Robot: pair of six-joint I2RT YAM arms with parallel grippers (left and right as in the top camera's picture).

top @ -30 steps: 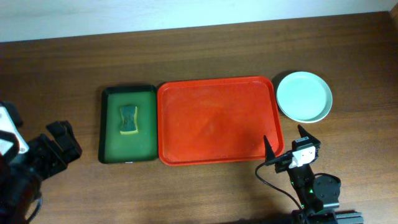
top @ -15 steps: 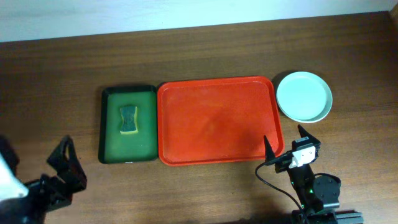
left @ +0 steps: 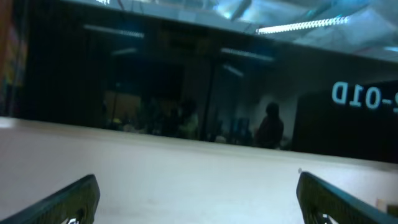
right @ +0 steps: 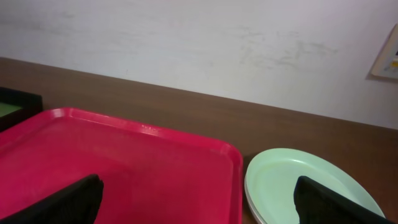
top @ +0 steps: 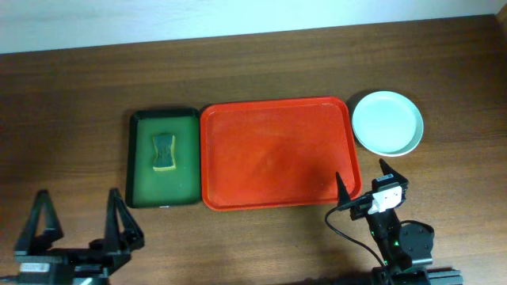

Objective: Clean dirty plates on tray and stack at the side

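The red-orange tray (top: 277,150) lies in the middle of the table with nothing on it. A pale mint-green plate (top: 387,123) sits on the table just right of the tray; in the right wrist view (right: 305,186) another rim shows under it, so it tops a stack. No white plate shows. My right gripper (top: 363,184) is open and empty at the tray's front right corner. The right wrist view (right: 199,202) shows it facing the tray (right: 124,162) and the plate. My left gripper (top: 79,226) is open and empty at the front left, facing a wall in the left wrist view (left: 199,202).
A smaller dark green tray (top: 164,154) with a sponge (top: 163,152) lies against the red tray's left side. The table's front edge is close behind both arms. A pale wall runs along the far side of the table.
My left arm has swung back toward the table's front edge and turned, so both open fingers now point toward the far side. The right arm, plates and trays have not moved.
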